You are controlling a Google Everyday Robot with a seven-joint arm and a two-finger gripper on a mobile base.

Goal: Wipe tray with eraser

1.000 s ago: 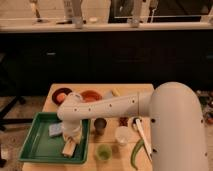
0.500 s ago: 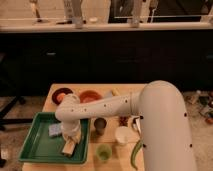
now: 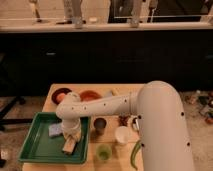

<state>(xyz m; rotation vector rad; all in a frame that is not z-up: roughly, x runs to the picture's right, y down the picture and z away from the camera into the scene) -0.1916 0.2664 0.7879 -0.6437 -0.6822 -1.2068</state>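
Note:
The green tray (image 3: 40, 145) lies on the left part of the wooden table. My white arm reaches across from the right, and the gripper (image 3: 71, 141) points down into the tray's right half. The tan eraser (image 3: 69, 146) sits under the gripper, against the tray floor. A flat pale blue-grey pad (image 3: 55, 130) lies in the tray just left of the gripper.
A dark bowl (image 3: 61, 94) and a red-orange bowl (image 3: 89, 95) stand at the table's back. A dark cup (image 3: 99, 124), a white cup (image 3: 122, 135), a green cup (image 3: 103, 152) and a green curved object (image 3: 135, 154) are right of the tray.
The arm's bulk has shifted slightly left in the picture. The gripper and eraser stay in about the same spot on the tray's right side.

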